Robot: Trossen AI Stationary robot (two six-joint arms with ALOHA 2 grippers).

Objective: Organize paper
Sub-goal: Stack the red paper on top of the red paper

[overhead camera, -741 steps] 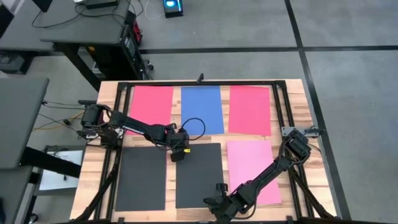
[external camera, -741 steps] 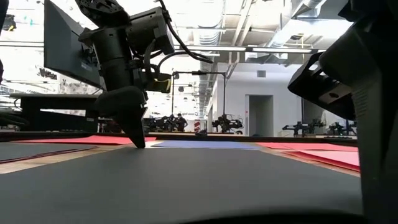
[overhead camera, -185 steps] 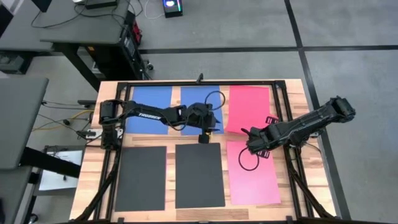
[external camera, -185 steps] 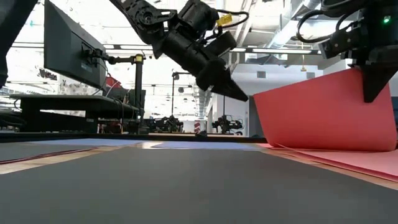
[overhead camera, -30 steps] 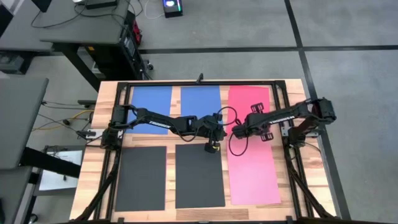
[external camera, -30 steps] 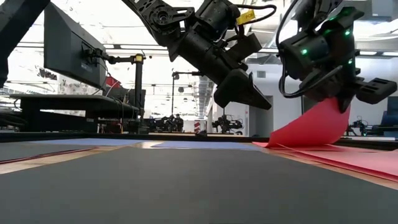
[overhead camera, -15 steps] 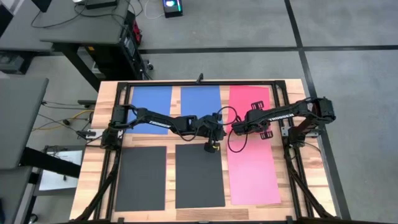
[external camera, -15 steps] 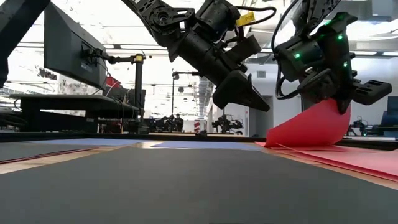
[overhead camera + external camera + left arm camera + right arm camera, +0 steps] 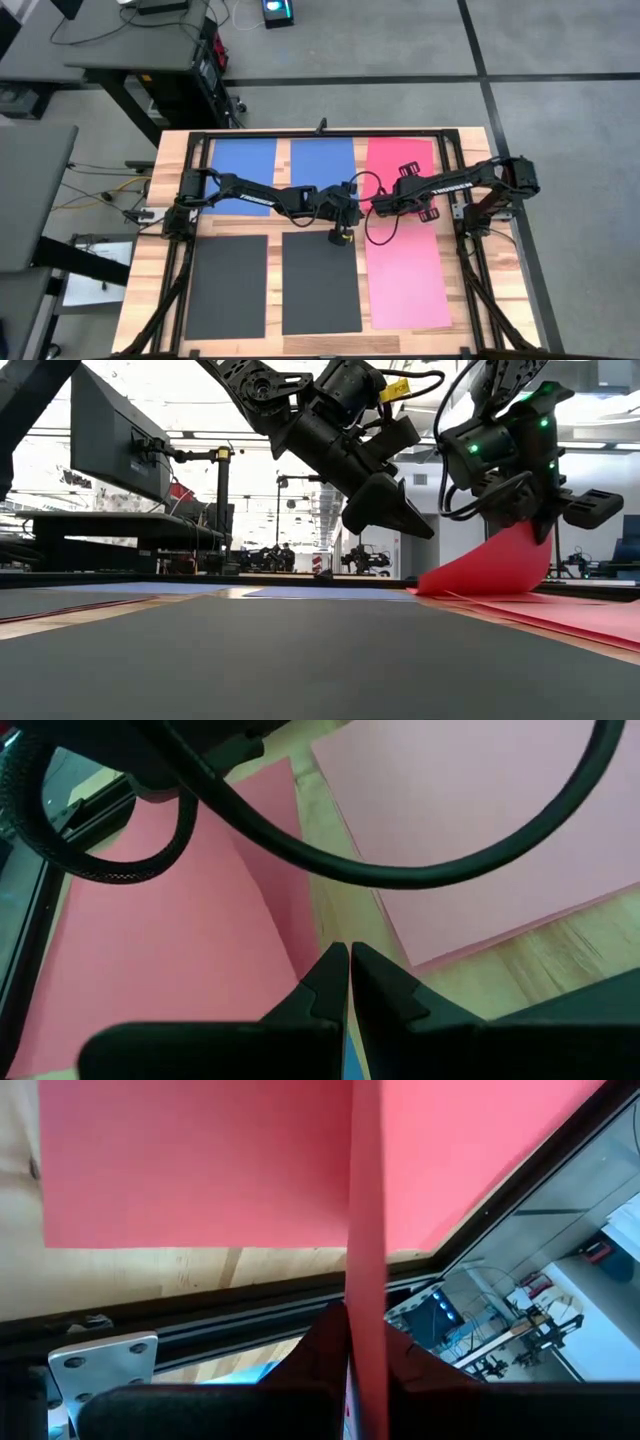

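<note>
A red sheet of paper [image 9: 402,160] lies at the table's far right. A second red sheet [image 9: 490,565] curves up off it, held by my right gripper [image 9: 380,206], which is shut on it. Its far part rests on the flat red sheet [image 9: 200,1160]. My left gripper [image 9: 352,203] hangs shut and empty above the table's middle, just left of the raised sheet [image 9: 150,950]. A pink sheet [image 9: 408,270] lies near right, two blue sheets [image 9: 243,160] far left and far middle, and two black sheets [image 9: 226,285] near left and near middle. My right gripper pinches the raised red sheet between its two fingers [image 9: 325,1345] at the sheet's near end, close to the left corner [image 9: 540,532]. The fingers slant down from the table's right side. The held end is lifted and the sheet bows down to its far part [image 9: 430,590] on the table.
A black frame rail [image 9: 320,133] runs round the wooden tabletop. The right arm's cable loop [image 9: 375,228] hangs over the pink sheet's far left corner. Both arms meet over the table's middle, fingertips close together. Desks and a monitor [image 9: 110,445] stand beyond the table.
My right gripper has rolled at the wrist while staying about where it was, still shut on the red sheet. The sheet's raised end has tipped a little with it and its far part has stayed on the table.
</note>
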